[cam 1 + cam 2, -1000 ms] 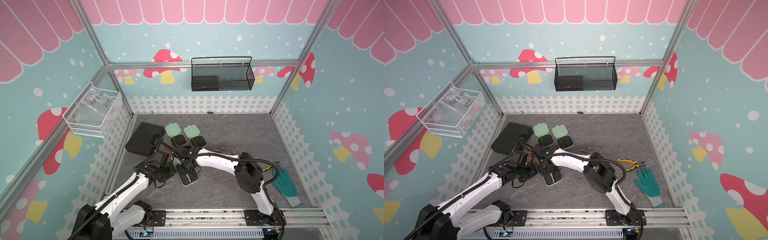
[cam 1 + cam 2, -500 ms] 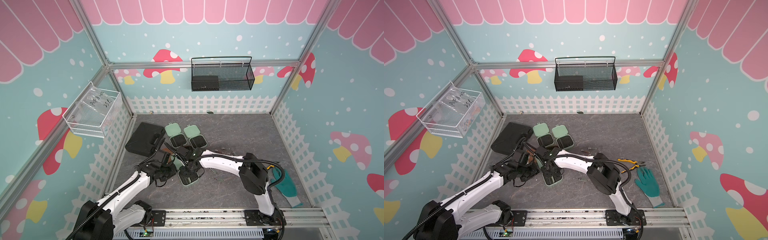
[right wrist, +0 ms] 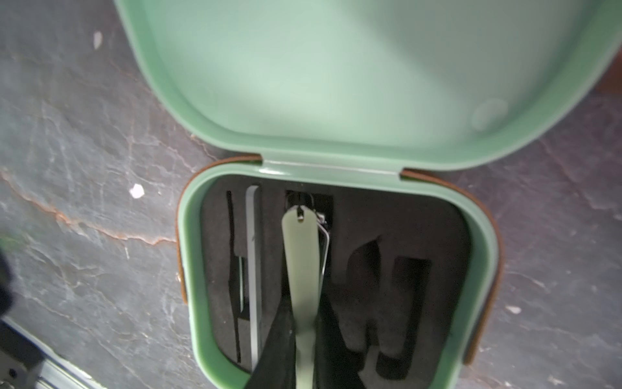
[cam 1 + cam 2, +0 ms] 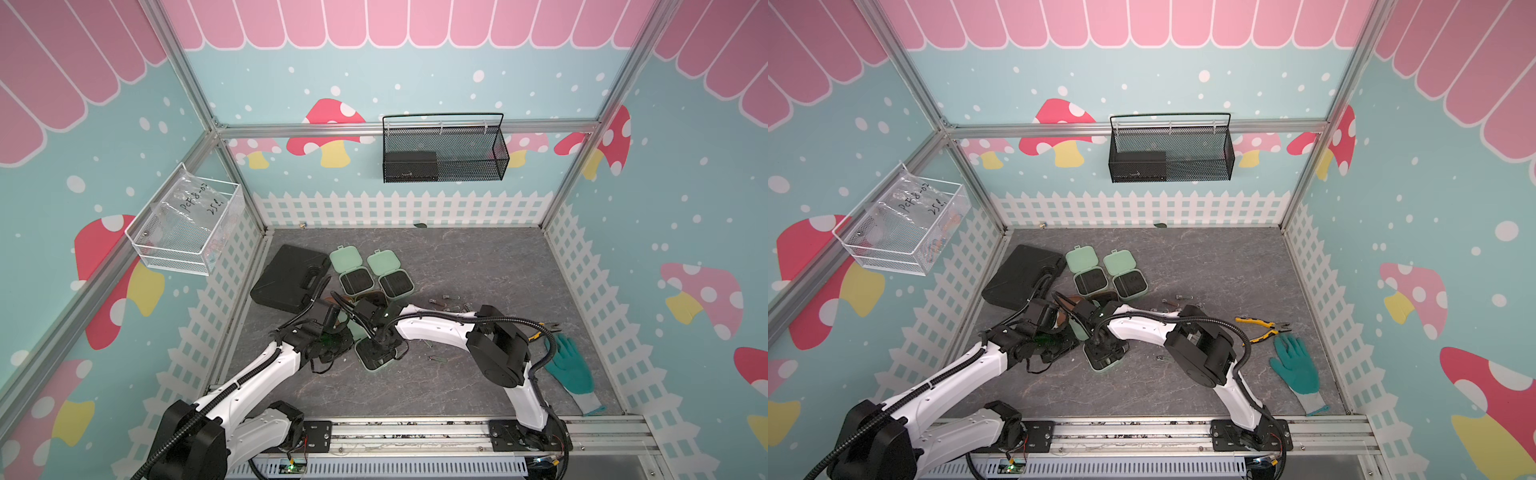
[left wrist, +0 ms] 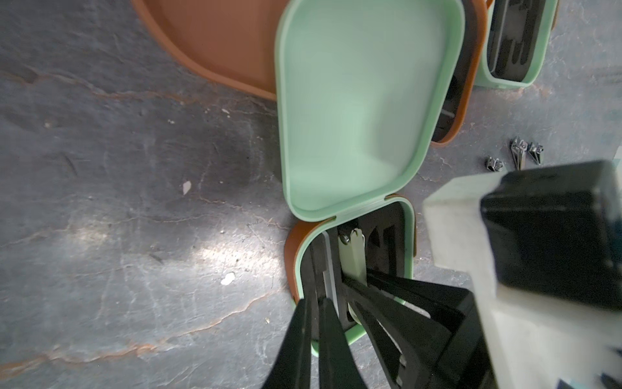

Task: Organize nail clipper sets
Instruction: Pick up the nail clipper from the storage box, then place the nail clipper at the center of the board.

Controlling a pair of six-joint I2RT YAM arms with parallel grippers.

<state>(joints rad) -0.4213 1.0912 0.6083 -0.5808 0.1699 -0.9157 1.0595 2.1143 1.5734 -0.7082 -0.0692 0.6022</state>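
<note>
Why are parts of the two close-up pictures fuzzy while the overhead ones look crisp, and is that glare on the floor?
Right wrist view: the lid of the green case is soft, near the lens; the nail clipper inside sharper. Left wrist view: the right arm is smeared; a light patch lies on the floor. Both top views: evenly lit, crisp.

The mint green case (image 3: 336,84) is smooth, faintly glossy plastic. Its black insert (image 3: 387,219) looks matt and felt-like. The nail clipper (image 3: 299,256) shows bright metal under a satin pale lever. The desk (image 5: 134,202) is matt and stone-veined.
</note>
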